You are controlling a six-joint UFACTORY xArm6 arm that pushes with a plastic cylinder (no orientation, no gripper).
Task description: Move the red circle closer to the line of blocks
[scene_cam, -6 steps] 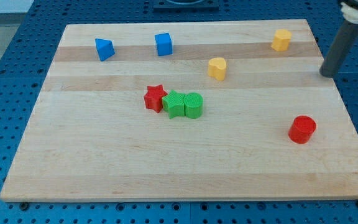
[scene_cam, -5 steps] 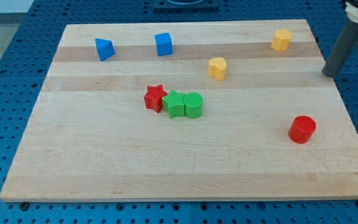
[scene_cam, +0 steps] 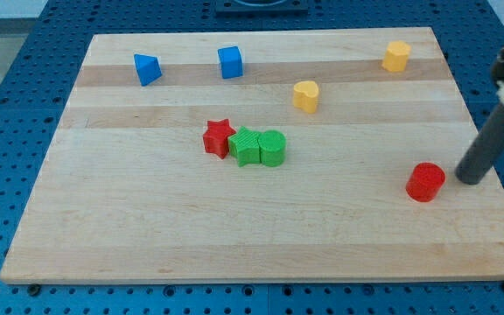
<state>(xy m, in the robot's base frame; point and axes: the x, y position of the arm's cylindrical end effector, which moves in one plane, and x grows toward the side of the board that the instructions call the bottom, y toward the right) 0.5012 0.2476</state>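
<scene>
My tip (scene_cam: 469,181) holds nothing, moving just right of the red circle (scene_cam: 425,182), apart from it; the circle sits well right of the touching red star (scene_cam: 219,137), green star (scene_cam: 245,146), green cylinder (scene_cam: 272,148).

My tip (scene_cam: 471,179) moves near the tabletop's (scene_cam: 147,227) right edge, just right of the red circle (scene_cam: 425,181). The red star (scene_cam: 219,137), green star (scene_cam: 245,146) and green circle (scene_cam: 272,147) touch in a row mid-tabletop.

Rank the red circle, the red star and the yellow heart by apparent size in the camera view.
1. red circle, largest, though it is nearer the view's bottom.
2. red star and yellow heart: too alike to rank.
</scene>
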